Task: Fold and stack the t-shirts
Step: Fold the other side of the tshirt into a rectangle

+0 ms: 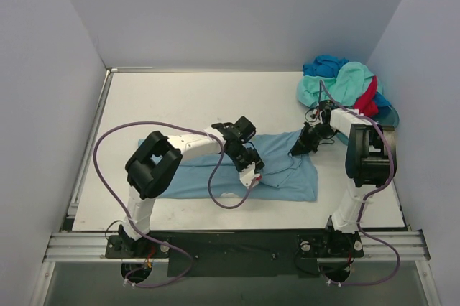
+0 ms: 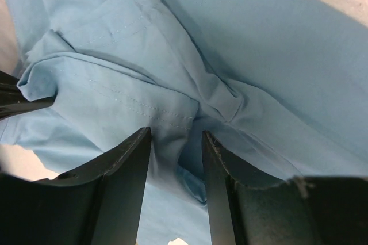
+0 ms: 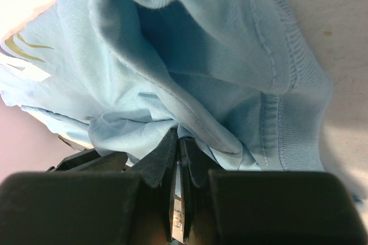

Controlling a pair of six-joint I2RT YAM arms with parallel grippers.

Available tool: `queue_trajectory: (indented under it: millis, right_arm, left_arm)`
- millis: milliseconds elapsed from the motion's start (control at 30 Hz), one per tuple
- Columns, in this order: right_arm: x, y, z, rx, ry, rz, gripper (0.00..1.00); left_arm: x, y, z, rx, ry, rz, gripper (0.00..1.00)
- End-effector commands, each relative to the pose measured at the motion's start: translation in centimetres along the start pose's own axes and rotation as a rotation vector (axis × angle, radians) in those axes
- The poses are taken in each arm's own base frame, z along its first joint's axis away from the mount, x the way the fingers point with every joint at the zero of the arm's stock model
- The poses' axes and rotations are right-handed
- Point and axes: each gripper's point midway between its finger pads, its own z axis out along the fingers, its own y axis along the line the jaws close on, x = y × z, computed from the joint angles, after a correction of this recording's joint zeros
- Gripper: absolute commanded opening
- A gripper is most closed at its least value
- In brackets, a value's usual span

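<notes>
Left claw (image 2: 175, 136), nearest: it was set over the near middle of the light-blue shirt (image 1: 291, 177). Its jaws stood roughly half apart, with a rumpled ridge of cloth carrying a stitched hem between them. I could not tell whether the pads pressed that ridge or only stood astride it.

The shirt lay spread across the middle of the worktop (image 1: 180, 98), long side running left to right. It was fairly flat at the left and gathered into creases around the left claw.

Right claw (image 3: 178, 138), slightly farther and to the right, at the shirt's far right edge: the jaws were closed tight on a small pinch of cloth just beside a ribbed, double-stitched border.

Handling, as judged:
- The shirt looked like a thin knit, light and limp, with no stiffness of its own.
- Only the gripped part would follow a pull, and the rest would sag or drag and wrinkle.
- It seemed neither fragile nor very slippery, though likely stretchy.
- Hems and seams were thicker and should give the surest bite.
- Two holds set well apart along one edge should keep it taut for folding.

Farthest, in the far right corner: a pile of shirts (image 1: 343, 85) in mint-green, deeper blue and red was heaped over a teal tub (image 1: 390, 115).
</notes>
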Motion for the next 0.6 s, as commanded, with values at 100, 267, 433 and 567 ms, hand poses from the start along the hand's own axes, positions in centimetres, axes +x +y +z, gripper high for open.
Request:
queue_trajectory:
  millis: [100, 267, 433, 567]
  right_arm:
    - [1.0, 0.4, -0.9, -0.022, 0.013, 0.003, 0.00]
    - [1.0, 0.5, -1.1, -0.024, 0.009, -0.001, 0.00]
    - [1.5, 0.7, -1.8, -0.023, 0.005, -0.011, 0.00]
    - [3.1, 0.9, -3.6, -0.024, 0.001, -0.052, 0.00]
  left_arm:
    - [0.9, 1.7, 0.3, -0.045, 0.065, 0.077, 0.48]
    - [1.0, 2.1, 0.5, -0.067, 0.080, 0.054, 0.18]
    - [-1.1, 1.0, -0.3, -0.033, -0.003, -0.069, 0.00]
    - [-3.1, 3.0, -3.3, -0.100, -0.146, -0.265, 0.00]
